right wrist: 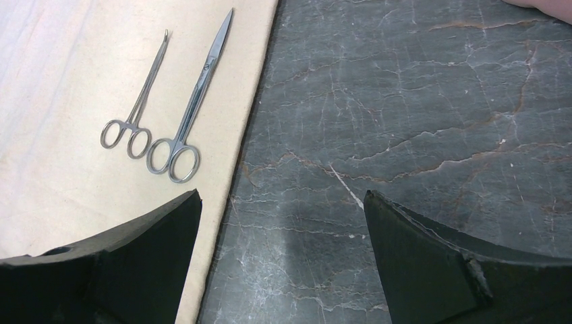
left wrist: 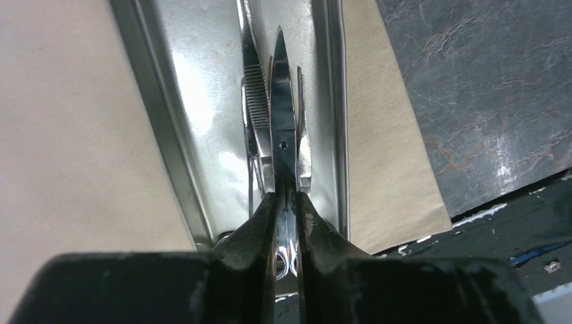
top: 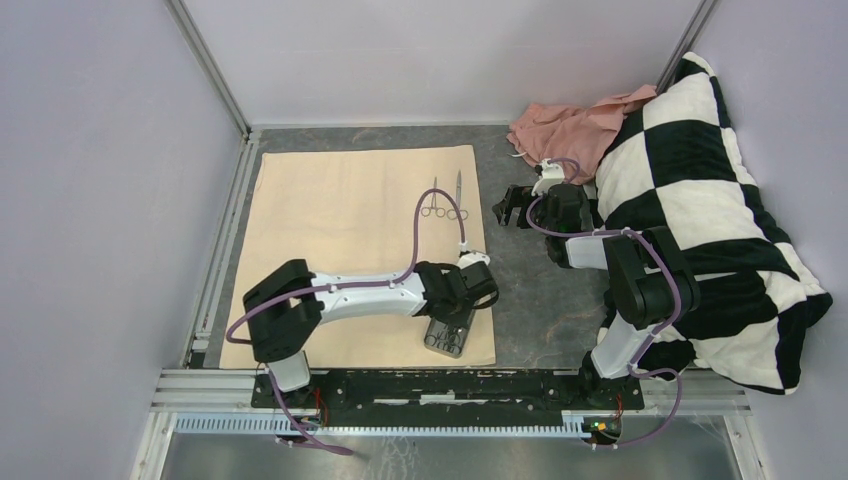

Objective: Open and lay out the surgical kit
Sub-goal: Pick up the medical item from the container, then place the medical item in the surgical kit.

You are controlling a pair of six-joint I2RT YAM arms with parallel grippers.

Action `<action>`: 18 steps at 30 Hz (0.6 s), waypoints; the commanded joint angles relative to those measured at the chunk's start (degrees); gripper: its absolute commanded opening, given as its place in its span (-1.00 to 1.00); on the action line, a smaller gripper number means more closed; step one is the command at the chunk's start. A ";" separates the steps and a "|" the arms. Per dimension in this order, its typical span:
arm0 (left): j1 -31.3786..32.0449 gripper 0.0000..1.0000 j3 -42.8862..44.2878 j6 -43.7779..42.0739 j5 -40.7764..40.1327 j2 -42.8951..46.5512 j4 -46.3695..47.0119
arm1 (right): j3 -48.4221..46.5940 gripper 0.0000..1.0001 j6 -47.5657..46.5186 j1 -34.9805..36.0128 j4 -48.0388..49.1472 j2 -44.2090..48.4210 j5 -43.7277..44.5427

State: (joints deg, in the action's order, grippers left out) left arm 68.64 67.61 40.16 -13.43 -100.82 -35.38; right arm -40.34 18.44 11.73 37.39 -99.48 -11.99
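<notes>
Nearest, in steel tray (left wrist: 195,101) at near right corner of cloth wrap (top: 340,230): left gripper (left wrist: 288,199) pinched narrow on scissors (left wrist: 283,121). Farther out, right gripper (right wrist: 282,202) spread wide above tabletop (right wrist: 405,101), gripping nothing, beside forceps (right wrist: 135,115) and long scissors (right wrist: 195,94) on wrap.

Between the left gripper's (left wrist: 287,197) fingers (left wrist: 253,233), the ring handles of the scissors (left wrist: 283,128) are mostly hidden. The instruments beneath the scissors overlap, so their number cannot be told. Ahead of the fingers, the steel tray (left wrist: 195,88) runs off the top edge. From above, the tray's far end lies hidden under this gripper. The right gripper's (right wrist: 282,196) 2 fingers are cut off at the bottom edge.
</notes>
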 commanded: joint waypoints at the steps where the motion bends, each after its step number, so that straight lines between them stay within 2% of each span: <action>1: -2.33 -0.88 -2.32 -0.43 1.21 6.19 3.26 | -1.58 0.96 0.38 -0.21 0.77 -0.10 -1.00; 4: -4.62 -0.89 -6.07 -1.31 4.51 10.46 7.74 | -1.76 0.96 0.42 -0.14 0.80 0.29 -3.21; 7: -9.34 -0.92 -12.82 -2.20 10.81 17.44 15.91 | -0.88 0.96 2.77 -0.04 4.89 0.60 -8.83; 8: -11.32 -0.92 -15.30 -2.46 12.69 20.07 19.03 | -0.37 0.95 6.08 -0.08 7.50 0.45 -12.04; 10: -16.08 -0.96 -19.50 -2.90 17.18 25.48 24.35 | 1.79 0.93 13.91 1.05 18.93 0.08 -17.76; 12: -21.14 -0.96 -22.84 -3.59 20.45 30.18 29.35 | 2.94 0.92 19.19 3.98 26.03 -0.31 -20.17; 14: -26.06 -0.96 -25.03 -4.11 23.67 33.50 31.75 | 1.57 0.92 21.11 8.05 28.03 -1.24 -21.77; 16: -30.21 -0.96 -26.17 -4.80 27.43 35.29 34.54 | -0.48 0.92 22.62 11.49 29.84 -2.67 -23.49; 18: -33.56 -0.96 -26.73 -5.71 29.85 35.93 35.11 | -0.62 0.93 26.51 13.56 35.74 -4.12 -24.57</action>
State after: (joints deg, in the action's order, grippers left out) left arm 39.77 42.13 38.28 7.38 -66.96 -9.17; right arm -39.05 36.23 21.06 58.26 -101.06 -29.52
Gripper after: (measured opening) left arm 0.183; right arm 0.963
